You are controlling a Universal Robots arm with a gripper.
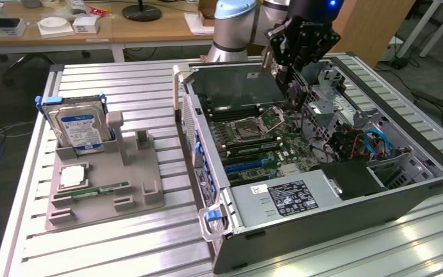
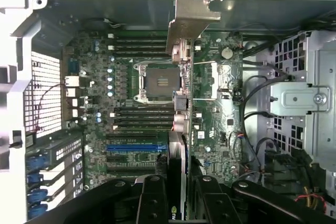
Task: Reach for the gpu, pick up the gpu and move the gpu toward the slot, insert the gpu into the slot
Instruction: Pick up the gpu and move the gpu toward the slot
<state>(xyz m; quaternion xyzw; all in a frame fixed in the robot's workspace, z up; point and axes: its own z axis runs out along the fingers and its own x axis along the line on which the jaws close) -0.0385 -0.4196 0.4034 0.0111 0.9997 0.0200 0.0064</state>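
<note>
The gpu (image 2: pixel 180 106) — a thin, flat dark card with a silver metal bracket (image 2: pixel 191 11) at one end — is pinched edge-on between the black fingers (image 2: pixel 152 198) of the end effector (image 2: pixel 177 174), which is clamped narrowly on it. The card hangs over the green motherboard (image 2: pixel 94 77) inside the open grey metal computer case (image 1: pixel 375 202). The case lies on the ribbed aluminium worktop (image 1: pixel 129 242). On the exterior view's left, a grey plastic holder (image 1: pixel 141 173) carries a boxy silver hard drive with a blue label (image 1: pixel 79 127).
</note>
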